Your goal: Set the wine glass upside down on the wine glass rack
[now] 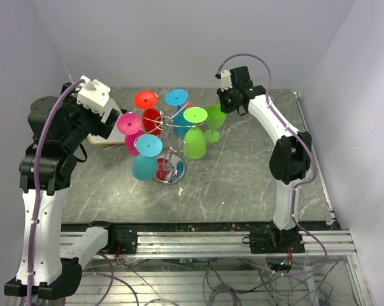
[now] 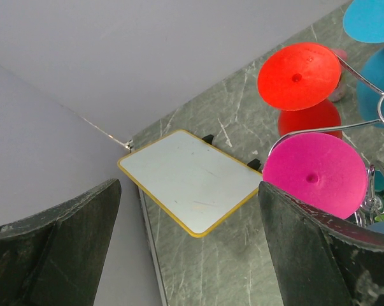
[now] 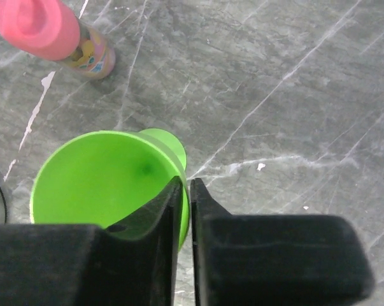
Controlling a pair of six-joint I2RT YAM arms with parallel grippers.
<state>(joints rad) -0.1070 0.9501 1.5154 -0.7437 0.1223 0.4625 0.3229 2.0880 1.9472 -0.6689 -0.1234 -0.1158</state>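
A lime green wine glass stands upright on the table just right of the wine glass rack, a silver wire stand with a chrome base. Several glasses hang upside down on it: red, pink, two blue and one green. My right gripper is shut on the green glass's rim; in the right wrist view one finger is inside the bowl and one outside, gripper. My left gripper is open and empty, left of the rack, gripper.
A white board with a yellow edge lies at the back left corner under my left gripper. A small pink-capped bottle stands behind the green glass. The back wall is well behind the rack.
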